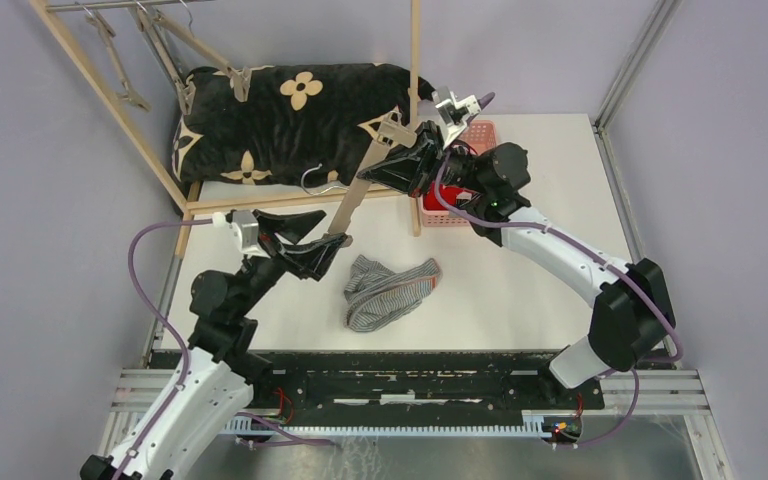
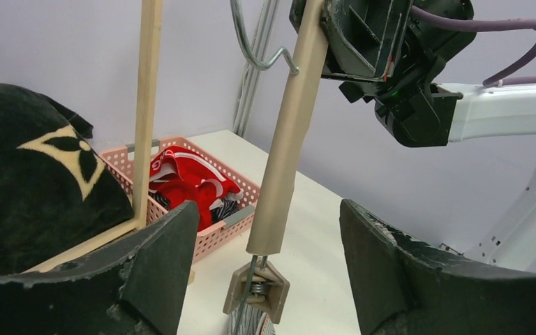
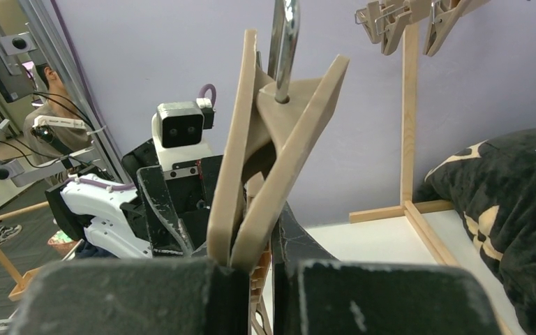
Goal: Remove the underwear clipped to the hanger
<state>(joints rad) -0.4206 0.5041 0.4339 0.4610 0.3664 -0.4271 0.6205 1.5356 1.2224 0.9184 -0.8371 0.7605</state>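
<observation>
My right gripper (image 1: 410, 160) is shut on the middle of a beige clip hanger (image 1: 365, 185), which it holds tilted above the table; the two bars are pinched between its pads (image 3: 251, 269). My left gripper (image 1: 332, 230) is open, its fingers standing either side of the hanger's lower end clip (image 2: 257, 289) without touching it. The grey striped underwear (image 1: 390, 290) lies crumpled on the table just past that clip, and a bit of its cloth (image 2: 251, 324) shows under the clip. Red underwear (image 2: 188, 185) lies in the pink basket (image 2: 216, 234), with a navy striped piece (image 2: 225, 207) beneath it.
A black cushion with beige flowers (image 1: 280, 120) lies at the back inside a wooden rack frame (image 1: 415, 110). More clip hangers (image 1: 120, 60) hang from the rack's rail at top left. The pink basket (image 1: 480, 135) stands behind my right arm.
</observation>
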